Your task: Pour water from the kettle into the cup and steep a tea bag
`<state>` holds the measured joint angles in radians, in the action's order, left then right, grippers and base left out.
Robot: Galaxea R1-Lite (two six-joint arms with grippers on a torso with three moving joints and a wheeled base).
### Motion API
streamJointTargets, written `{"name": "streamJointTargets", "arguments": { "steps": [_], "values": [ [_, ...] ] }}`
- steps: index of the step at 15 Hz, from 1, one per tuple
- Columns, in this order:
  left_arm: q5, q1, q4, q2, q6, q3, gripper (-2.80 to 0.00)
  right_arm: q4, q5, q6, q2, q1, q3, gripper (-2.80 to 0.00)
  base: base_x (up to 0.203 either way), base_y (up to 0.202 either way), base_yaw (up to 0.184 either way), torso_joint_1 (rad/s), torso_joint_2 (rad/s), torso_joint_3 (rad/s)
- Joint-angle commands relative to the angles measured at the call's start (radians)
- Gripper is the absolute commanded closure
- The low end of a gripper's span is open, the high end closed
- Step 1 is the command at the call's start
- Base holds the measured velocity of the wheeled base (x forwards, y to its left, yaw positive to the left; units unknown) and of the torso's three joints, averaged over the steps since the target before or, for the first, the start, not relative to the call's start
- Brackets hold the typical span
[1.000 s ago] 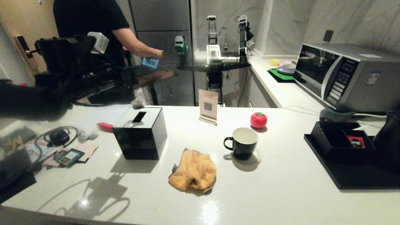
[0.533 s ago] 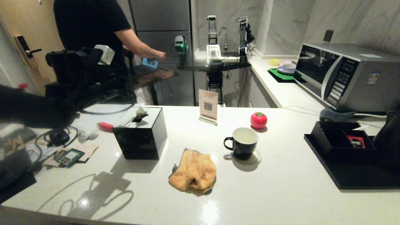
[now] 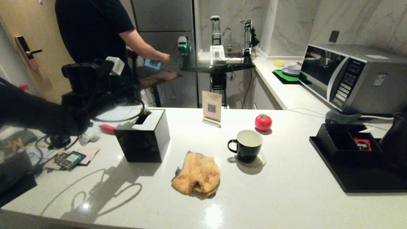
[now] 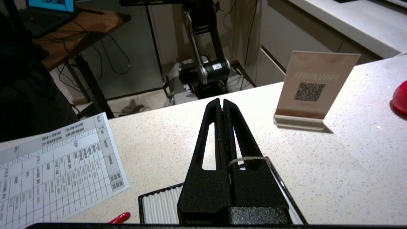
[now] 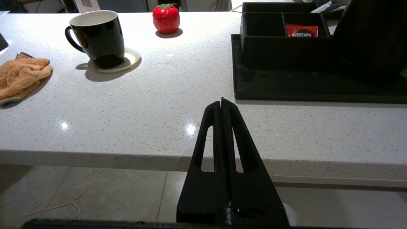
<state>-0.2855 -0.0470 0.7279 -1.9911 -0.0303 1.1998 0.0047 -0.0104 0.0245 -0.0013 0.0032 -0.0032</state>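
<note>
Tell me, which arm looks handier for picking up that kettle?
The right, probably. The kettle stands at the counter's right end, ahead of the shut right claw. The left claw, also shut, hangs over the black tissue box, far left of the cup.

The head view looks forward and down from above the near edge of the white countertop (image 3: pixel 286 197), taking in its whole width. The left wrist view sits low and close over the far edge, facing the QR-code sign (image 4: pixel 313 86). The right wrist view looks level from above the near edge. All 3 share the red tomato-shaped object (image 5: pixel 166 18).
</note>
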Motion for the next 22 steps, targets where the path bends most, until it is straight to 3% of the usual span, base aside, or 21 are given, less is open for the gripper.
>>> {"name": "streamJointTargets", "arguments": {
  "steps": [1,11,18,22],
  "values": [
    [0.000,0.003,0.005,-0.021,0.000,0.001,0.00,0.000,0.000,0.000,0.001,0.001,0.000,0.00,0.000,0.000,0.000,0.000,0.00,0.000],
    [0.012,0.001,0.001,0.031,0.004,-0.009,0.00,0.000,0.000,0.000,0.001,0.000,0.000,0.00,0.000,0.000,0.000,0.000,0.00,0.000],
    [0.012,0.001,0.004,0.110,0.004,-0.170,0.00,0.000,0.000,0.000,0.001,0.000,0.000,0.00,0.000,0.000,0.000,0.000,0.00,0.000],
    [0.015,0.003,0.004,0.123,0.007,-0.179,0.00,0.000,0.000,0.000,0.001,0.000,0.000,0.00,0.000,0.000,0.000,0.000,0.00,0.000]
  ]
}}
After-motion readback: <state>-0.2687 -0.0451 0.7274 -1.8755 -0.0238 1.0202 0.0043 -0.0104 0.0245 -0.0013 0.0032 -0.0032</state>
